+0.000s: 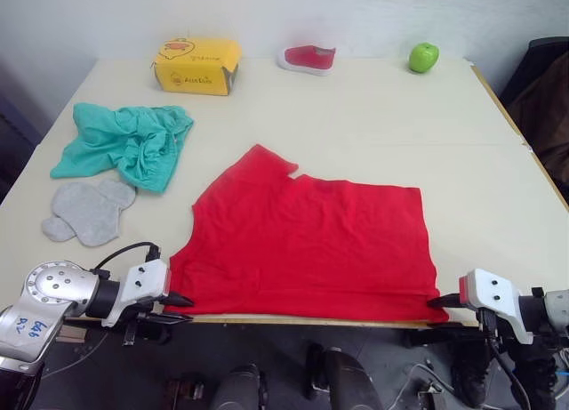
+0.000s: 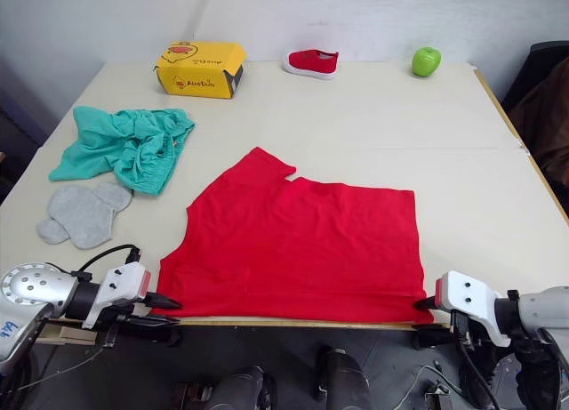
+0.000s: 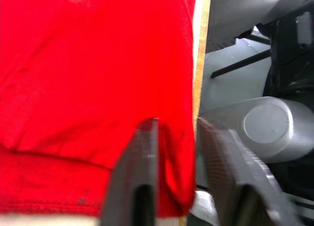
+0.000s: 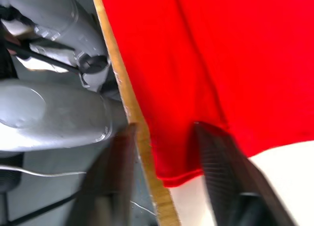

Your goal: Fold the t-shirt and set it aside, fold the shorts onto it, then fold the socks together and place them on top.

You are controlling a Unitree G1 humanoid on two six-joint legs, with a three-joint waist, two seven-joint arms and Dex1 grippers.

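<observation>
The red t-shirt (image 1: pixel 311 241) lies flat on the table, its folded side along the front edge and one sleeve pointing toward the far left. My left gripper (image 1: pixel 178 309) is open at the shirt's front-left corner, and in the left wrist view the cloth (image 3: pixel 174 172) lies between its fingers. At the front-right corner my right gripper (image 1: pixel 437 300) is open, one finger over the cloth (image 4: pixel 196 88) and one past the table edge. The teal shorts (image 1: pixel 124 143) lie crumpled at the left. Just in front of them are the grey socks (image 1: pixel 89 210).
A yellow box (image 1: pixel 197 65), a small red shoe (image 1: pixel 308 58) and a green apple (image 1: pixel 424 56) stand along the table's far edge. The wooden front edge (image 1: pixel 311 322) runs just below the shirt. A dark object (image 1: pixel 542 90) stands off the right side.
</observation>
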